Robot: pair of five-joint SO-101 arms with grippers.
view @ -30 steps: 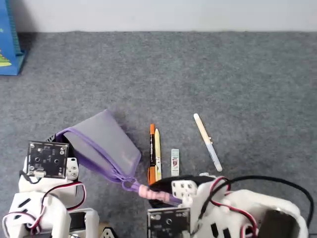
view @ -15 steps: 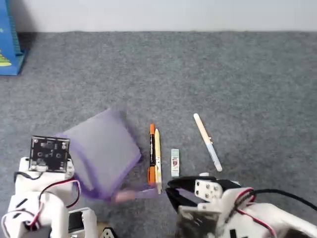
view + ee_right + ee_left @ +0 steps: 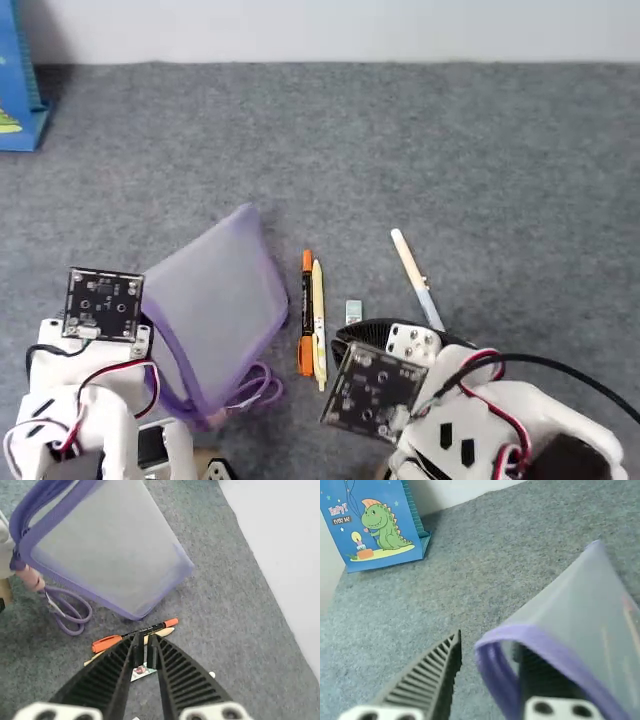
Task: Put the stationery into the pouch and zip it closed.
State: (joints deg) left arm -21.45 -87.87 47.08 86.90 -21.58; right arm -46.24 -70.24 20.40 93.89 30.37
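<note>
The translucent purple pouch [image 3: 215, 305] sits tilted up beside the left arm [image 3: 103, 305], its purple strap [image 3: 255, 385] loose on the carpet. My left gripper [image 3: 487, 645] is open, with one finger inside the pouch mouth [image 3: 520, 640] and the other outside the rim. An orange pen [image 3: 306, 312] and a yellow pen [image 3: 318, 322] lie side by side right of the pouch. Beyond them lie a small eraser [image 3: 353, 309] and a white-and-blue pen [image 3: 415, 275]. My right gripper [image 3: 144, 645] is shut and holds nothing, hovering above the orange pen [image 3: 132, 636] and the eraser [image 3: 140, 670].
Grey carpet [image 3: 400, 150] covers the table. A blue desk calendar with a dinosaur [image 3: 372, 522] stands at the far left corner [image 3: 18, 90]. A white wall runs along the back edge. Open carpet lies behind and to the right of the pens.
My right gripper let go of the pouch's pink zip pull and shifted right, over the pens. The pouch swung back toward the left arm and its strap dropped onto the carpet.
</note>
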